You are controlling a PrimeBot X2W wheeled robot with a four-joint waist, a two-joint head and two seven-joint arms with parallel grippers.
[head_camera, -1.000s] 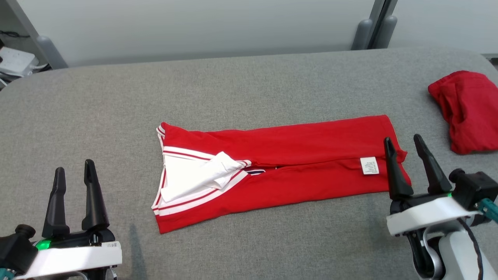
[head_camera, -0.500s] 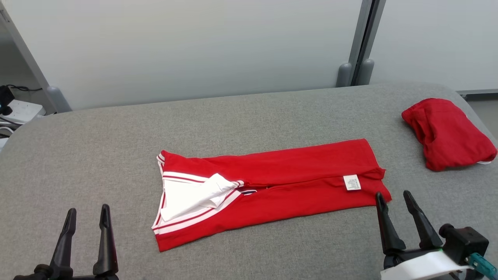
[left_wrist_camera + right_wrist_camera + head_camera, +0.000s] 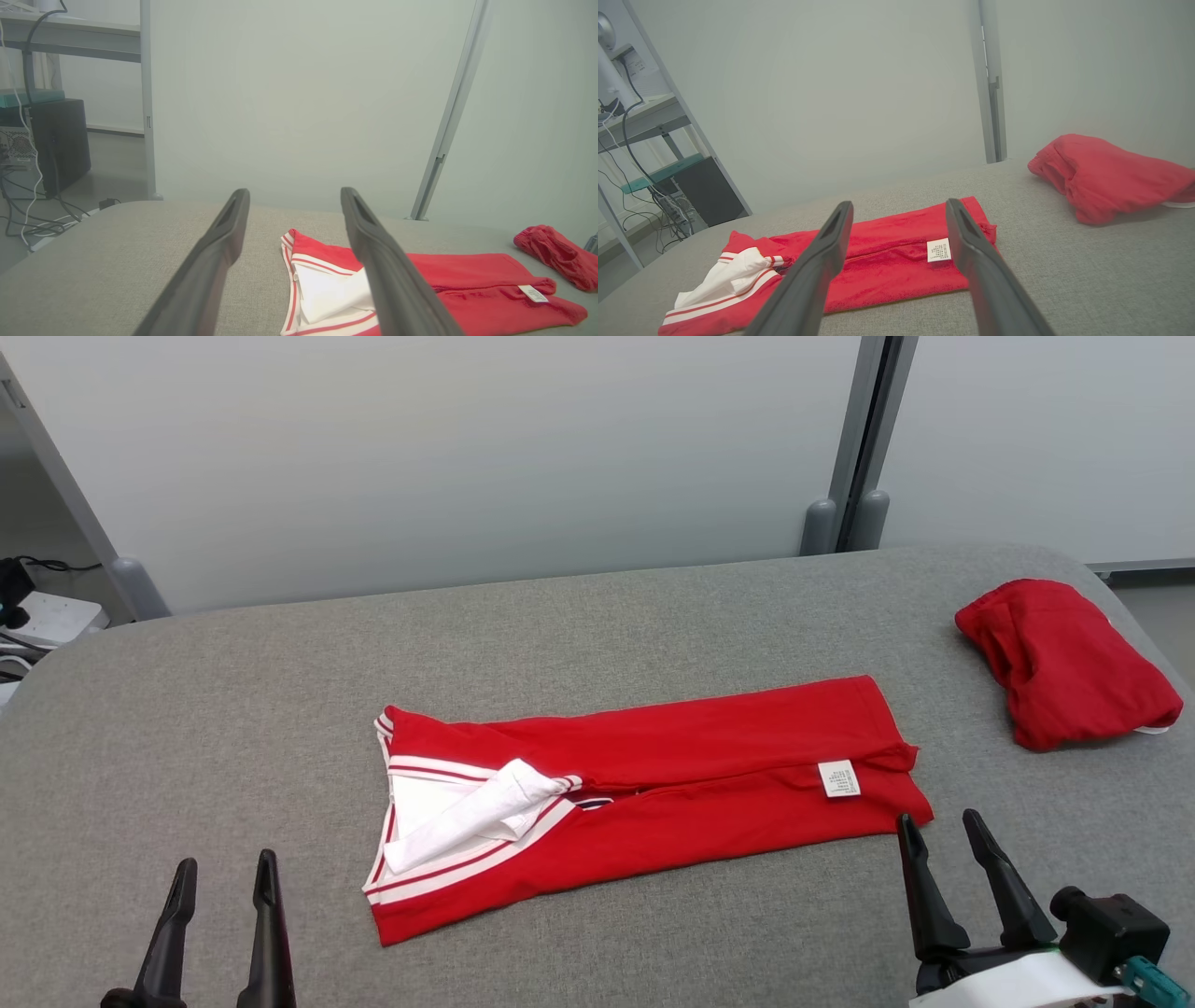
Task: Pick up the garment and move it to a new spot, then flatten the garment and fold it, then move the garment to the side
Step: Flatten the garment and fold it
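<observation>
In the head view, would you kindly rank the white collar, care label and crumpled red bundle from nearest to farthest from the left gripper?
1. white collar, left of centre.
2. care label, right of centre.
3. crumpled red bundle, far right.

Print on the white label (image 3: 838, 778) of the garment (image 3: 700, 747), illegibly small.

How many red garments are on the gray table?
2: a long folded red garment with white trim in the middle of the table, and a bunched red garment near its right edge.
</observation>
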